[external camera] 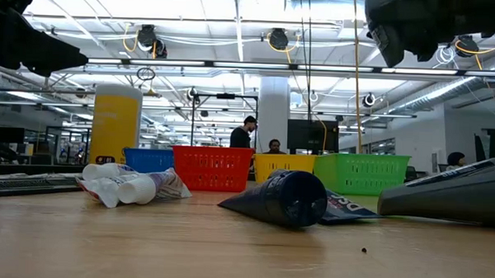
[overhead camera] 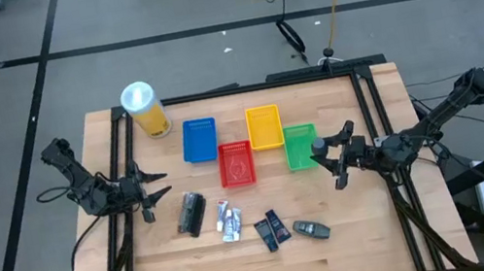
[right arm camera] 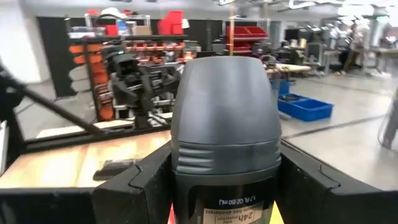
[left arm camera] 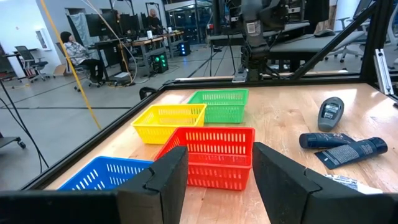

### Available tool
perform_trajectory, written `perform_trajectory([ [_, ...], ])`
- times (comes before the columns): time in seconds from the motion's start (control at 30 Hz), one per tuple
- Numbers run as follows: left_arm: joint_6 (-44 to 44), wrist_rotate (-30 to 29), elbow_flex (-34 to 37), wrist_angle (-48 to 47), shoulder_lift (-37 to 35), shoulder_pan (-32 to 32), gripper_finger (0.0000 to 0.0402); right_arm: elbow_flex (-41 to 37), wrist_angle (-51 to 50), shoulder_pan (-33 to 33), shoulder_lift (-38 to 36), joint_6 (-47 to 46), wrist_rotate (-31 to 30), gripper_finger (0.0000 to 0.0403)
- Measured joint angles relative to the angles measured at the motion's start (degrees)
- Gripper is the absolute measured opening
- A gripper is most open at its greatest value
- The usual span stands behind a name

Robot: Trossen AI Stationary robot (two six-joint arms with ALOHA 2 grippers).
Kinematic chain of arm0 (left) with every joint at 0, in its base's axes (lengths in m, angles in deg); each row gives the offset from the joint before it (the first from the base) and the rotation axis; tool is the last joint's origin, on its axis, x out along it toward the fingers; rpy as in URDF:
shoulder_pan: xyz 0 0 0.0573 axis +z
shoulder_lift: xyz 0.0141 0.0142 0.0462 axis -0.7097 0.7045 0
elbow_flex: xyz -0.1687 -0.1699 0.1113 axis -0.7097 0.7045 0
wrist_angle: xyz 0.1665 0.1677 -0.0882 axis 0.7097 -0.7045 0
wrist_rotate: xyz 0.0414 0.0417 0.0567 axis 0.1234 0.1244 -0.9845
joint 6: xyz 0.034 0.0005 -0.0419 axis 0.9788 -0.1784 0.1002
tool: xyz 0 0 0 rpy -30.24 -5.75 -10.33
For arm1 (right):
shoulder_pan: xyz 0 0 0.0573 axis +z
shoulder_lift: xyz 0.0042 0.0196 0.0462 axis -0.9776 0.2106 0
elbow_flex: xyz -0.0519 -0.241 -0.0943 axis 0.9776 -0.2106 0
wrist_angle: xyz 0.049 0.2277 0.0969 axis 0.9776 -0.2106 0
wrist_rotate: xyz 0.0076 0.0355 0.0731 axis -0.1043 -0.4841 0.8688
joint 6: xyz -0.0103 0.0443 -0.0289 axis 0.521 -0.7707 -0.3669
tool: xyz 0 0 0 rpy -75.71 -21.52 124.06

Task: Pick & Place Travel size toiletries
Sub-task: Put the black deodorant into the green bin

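On the table's near middle lie the travel size toiletries: a dark rounded piece (overhead camera: 192, 213), silvery-white mini tubes (overhead camera: 227, 222), dark blue packets (overhead camera: 272, 229) and a dark grey rounded piece (overhead camera: 311, 229). Another dark grey rounded piece (right arm camera: 225, 112), cap end up, sits in my right gripper (overhead camera: 334, 155), which hovers beside the green basket (overhead camera: 300, 145). My left gripper (overhead camera: 148, 191) stands open at the table's left side with nothing between its fingers (left arm camera: 161, 180). My right gripper pinches the dark grey rounded piece between its two fingers (right arm camera: 137, 186), on the two sides of its labelled body (right arm camera: 186, 186) below the cap. The fingers point about level, from the table's right, and lie across the piece. The piece is lifted clear of the table.
Blue (overhead camera: 199, 140), red (overhead camera: 236, 163) and yellow (overhead camera: 264, 126) baskets stand in a cluster with the green one at the table's far middle. A tall yellow canister (overhead camera: 144, 108) with a white lid stands at the far left. Black rails run along the table's sides.
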Motion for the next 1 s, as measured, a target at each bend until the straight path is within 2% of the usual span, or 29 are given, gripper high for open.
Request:
perform_trajectory([
  [0.17, 0.00, 0.02, 0.00, 0.00, 0.01, 0.00, 0.0180, 0.87, -2.49, -4.08, 0.32, -3.76, -4.17, 0.0210],
  [0.37, 0.00, 0.02, 0.00, 0.00, 0.00, 0.00, 0.0180, 6.61, -16.28, -12.28, 2.77, -15.82, -2.51, 0.0210],
  [0.43, 0.00, 0.00, 0.00, 0.00, -0.01, 0.00, 0.0179, 10.64, -22.67, -14.71, 4.89, -19.30, 0.07, 0.0210],
  [0.6, 0.00, -0.01, 0.00, 0.00, 0.01, -0.02, 0.0180, 22.33, -48.19, -18.50, 9.84, -32.75, 4.01, 0.0210],
  [0.67, 0.00, 0.02, 0.00, 0.00, 0.00, -0.02, 0.0179, 25.10, -54.71, -19.39, 11.75, -36.35, 7.35, 0.0210],
  [0.83, 0.00, 0.02, 0.00, 0.08, -0.02, 0.00, 0.0180, 25.97, -57.69, -21.54, 15.90, -40.75, 14.25, 0.0210],
  [1.0, 0.00, 0.02, 0.00, 0.04, -0.02, 0.00, 0.0180, 25.92, -60.50, -23.84, 19.95, -43.83, 15.91, 0.0210],
])
